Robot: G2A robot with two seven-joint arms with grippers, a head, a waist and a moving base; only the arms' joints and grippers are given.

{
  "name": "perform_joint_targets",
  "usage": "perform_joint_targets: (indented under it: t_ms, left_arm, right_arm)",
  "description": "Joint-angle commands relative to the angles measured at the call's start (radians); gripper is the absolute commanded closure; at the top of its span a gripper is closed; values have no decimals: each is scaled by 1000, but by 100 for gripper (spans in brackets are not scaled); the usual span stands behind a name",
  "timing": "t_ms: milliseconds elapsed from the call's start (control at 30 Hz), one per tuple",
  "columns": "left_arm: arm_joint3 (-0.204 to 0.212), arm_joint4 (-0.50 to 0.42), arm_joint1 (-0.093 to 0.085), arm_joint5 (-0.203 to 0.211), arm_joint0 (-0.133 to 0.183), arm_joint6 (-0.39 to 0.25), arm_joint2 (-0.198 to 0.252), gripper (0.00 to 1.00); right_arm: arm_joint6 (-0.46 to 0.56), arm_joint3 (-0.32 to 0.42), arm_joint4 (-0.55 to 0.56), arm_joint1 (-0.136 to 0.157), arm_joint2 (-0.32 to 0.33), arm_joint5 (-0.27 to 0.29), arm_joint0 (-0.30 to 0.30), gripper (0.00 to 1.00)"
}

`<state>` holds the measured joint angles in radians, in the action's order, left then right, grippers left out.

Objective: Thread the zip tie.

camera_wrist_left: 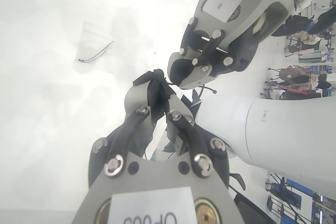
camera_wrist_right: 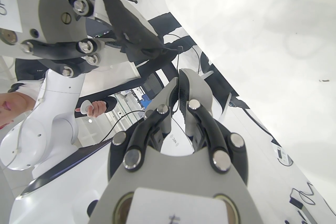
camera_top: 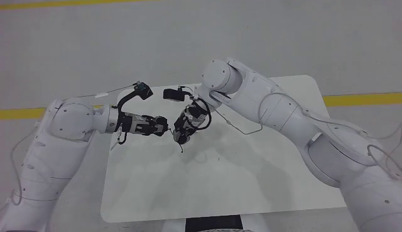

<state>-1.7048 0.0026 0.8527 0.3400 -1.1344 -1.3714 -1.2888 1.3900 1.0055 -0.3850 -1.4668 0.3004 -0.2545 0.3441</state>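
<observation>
The right gripper [camera_wrist_right: 179, 76] has its fingers pressed together on the zip tie [camera_wrist_right: 178, 59] strap. The strap runs from between those pads to its head at the fingertips of the left gripper [camera_wrist_left: 156, 79], which are likewise clamped together on it. This tip-to-tip hold probably steadies both ends for threading.

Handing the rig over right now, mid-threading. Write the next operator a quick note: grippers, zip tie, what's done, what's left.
Left gripper: shut on the zip tie, at its head end.
Right gripper: shut on the thin strap, tip to tip with the left one, above the table.
Done: tie is off the table, held by both grippers.
Left: whether the strap has entered the head is too small to tell; check, then feed it through.
Also: a clear bag lies on the table.
</observation>
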Motion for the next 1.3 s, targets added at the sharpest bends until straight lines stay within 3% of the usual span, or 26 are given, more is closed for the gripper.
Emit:
perform_joint_targets:
  t_ms: [0,1267]
  left_arm:
    - [0,0,0,0,0,0,0,100]
    - [0,0,0,0,0,0,0,100]
  right_arm:
    - [0,-5,0,-2,-1,1,-2,100]
    - [0,-60,-75,-24,-70,45,-49,100]
